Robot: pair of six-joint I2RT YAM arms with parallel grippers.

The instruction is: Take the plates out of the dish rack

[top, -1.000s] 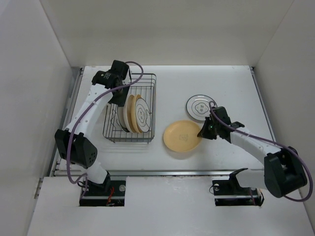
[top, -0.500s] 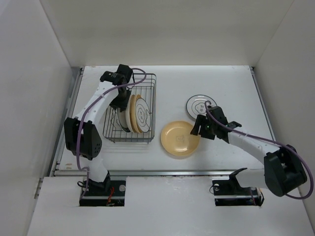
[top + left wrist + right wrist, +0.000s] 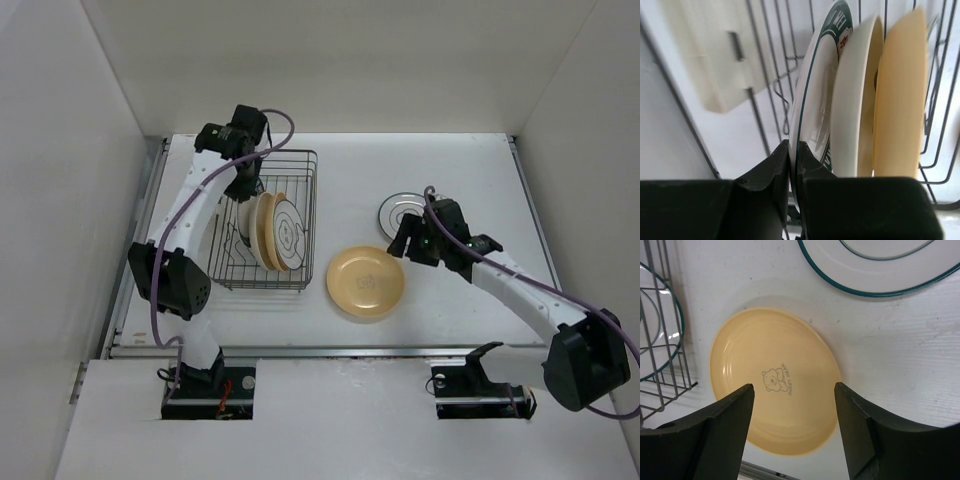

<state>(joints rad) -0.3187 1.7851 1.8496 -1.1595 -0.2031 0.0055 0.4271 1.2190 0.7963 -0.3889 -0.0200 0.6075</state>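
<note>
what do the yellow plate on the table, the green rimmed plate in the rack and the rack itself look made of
Yellow plate: smooth, satin finish, even colour, printed bear; melamine or glazed ceramic, can't tell which.
Green-rimmed plate: glossy white with sharp reflections, likely glazed ceramic or glass.
Dish rack: thin dark rods, looks like coated metal wire.

Yellow plate (image 3: pixel 775 382) on the white table (image 3: pixel 450 165): plain glaze, with a small brown bear mark and lettering at its centre. Flat plate (image 3: pixel 880 270): white, with a teal rim line and a thinner inner ring. Rack (image 3: pixel 260 278): dark wire, with an off-white clip (image 3: pixel 715 55). In it stand a rimmed plate (image 3: pixel 815 100), white with a dark green band that appears to carry pale lettering, a cream plate (image 3: pixel 852 100) and a tan plate (image 3: pixel 897 100). Left gripper (image 3: pixel 792 155) and right gripper (image 3: pixel 794 390): black.
</note>
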